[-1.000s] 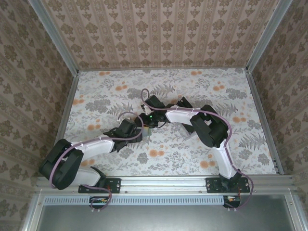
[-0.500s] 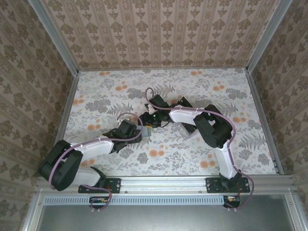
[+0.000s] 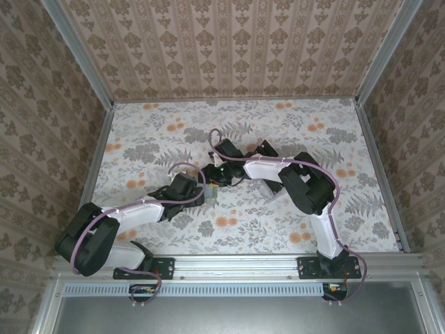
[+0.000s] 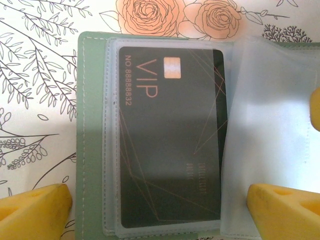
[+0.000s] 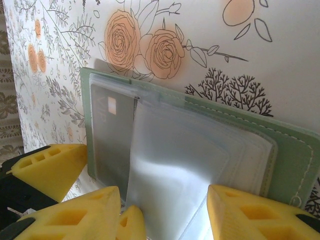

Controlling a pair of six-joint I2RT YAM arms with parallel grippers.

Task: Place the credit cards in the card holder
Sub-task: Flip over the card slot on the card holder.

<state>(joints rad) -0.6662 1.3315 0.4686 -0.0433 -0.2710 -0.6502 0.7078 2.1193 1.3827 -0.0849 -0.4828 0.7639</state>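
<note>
The top external camera looks down from high above and behind the arm bases point(image 3: 161, 267) (they sit at its bottom edge), taking in the whole floral table point(image 3: 160, 132) from afar. The left wrist camera looks straight down, very close, on the open card holder point(image 4: 91, 150). The right wrist camera views that same holder from a low slant, equally close.

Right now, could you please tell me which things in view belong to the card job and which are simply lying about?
Belong to the job:
- card holder, lying open
- dark VIP credit card, tucked inside it
- clear sleeves of the holder
- left claw and right claw, both open at the holder

Just there:
- floral table cover
- patterned walls
</note>
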